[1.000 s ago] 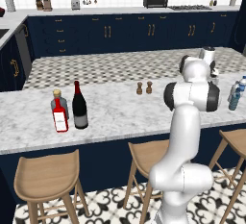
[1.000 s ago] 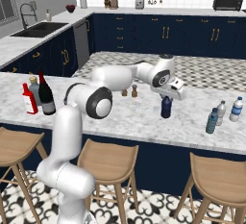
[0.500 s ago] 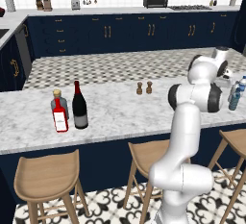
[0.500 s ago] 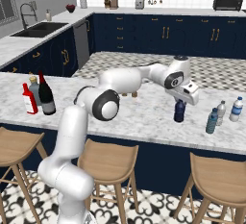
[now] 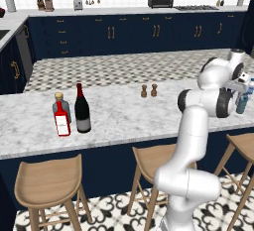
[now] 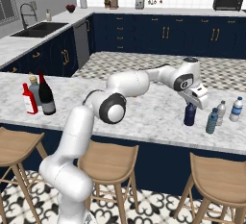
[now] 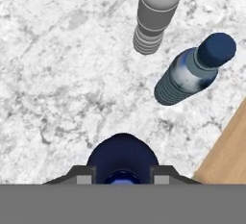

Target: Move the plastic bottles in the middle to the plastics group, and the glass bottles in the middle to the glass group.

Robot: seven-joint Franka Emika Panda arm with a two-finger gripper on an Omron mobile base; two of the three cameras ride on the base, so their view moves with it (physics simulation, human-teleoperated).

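I take the wine bottle (image 5: 82, 110) as my landmark; it stands upright on the marble counter (image 5: 124, 116) at the far left. Touching or nearly touching its left side I see the red flat bottle (image 5: 61, 119), and just behind that one the squat clear-grey bottle (image 5: 59, 107) with a tan stopper. So the wine bottle is already beside the glass group.

Going right from the wine bottle, near the middle of the counter, the two small brown shakers (image 5: 149, 91) stand side by side, well apart from it.

Far to the right of the wine bottle, my gripper (image 6: 191, 104) is over the dark navy bottle (image 6: 190, 115). In the hand view the two finger tips (image 7: 84, 176) sit tight on both sides of the navy bottle's neck, so I read the pincer as clenched on this bottle. The bottle stands upright, and I cannot tell if its bottom rests on the marble.

Just right of the navy bottle are the plastics: a pale-blue water bottle (image 6: 212, 121) nearest the counter's front edge, then a greyish one (image 6: 221, 113), then another with a blue cap (image 6: 236, 109) farthest from the wine bottle.
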